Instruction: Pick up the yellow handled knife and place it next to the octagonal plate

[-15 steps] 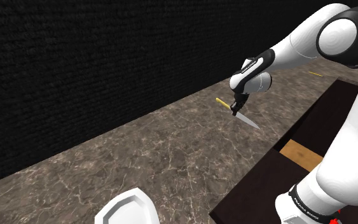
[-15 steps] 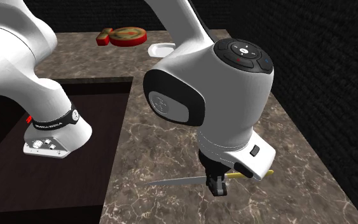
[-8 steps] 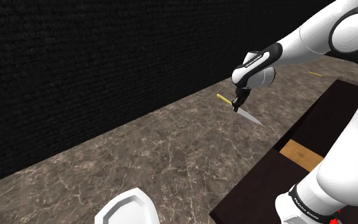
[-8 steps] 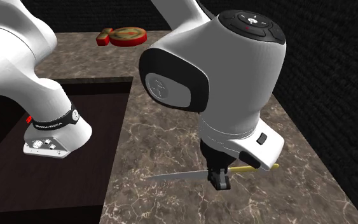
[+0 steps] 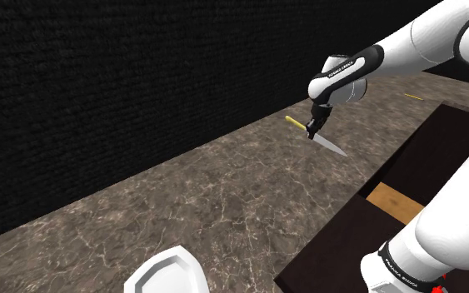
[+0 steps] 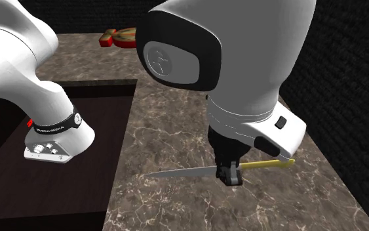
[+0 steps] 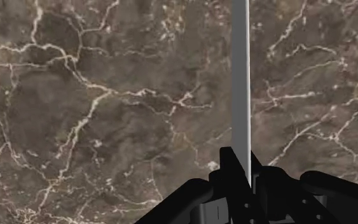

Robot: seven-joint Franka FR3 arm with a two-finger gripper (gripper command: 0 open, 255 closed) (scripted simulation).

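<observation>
This looks like a home kitchen. A long counter [image 5: 224,208] of brown, pale-veined marble runs along a dark, rough wall [image 5: 124,91]. A white plate [image 5: 170,275] sits on it, and a knife [image 5: 331,147] shows above it.

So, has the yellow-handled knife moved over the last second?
Yes. Clasped in the gripper, the yellow-handled knife has shifted up and slightly toward the shoulder view's right, farther from the white octagonal plate at the bottom edge.
</observation>
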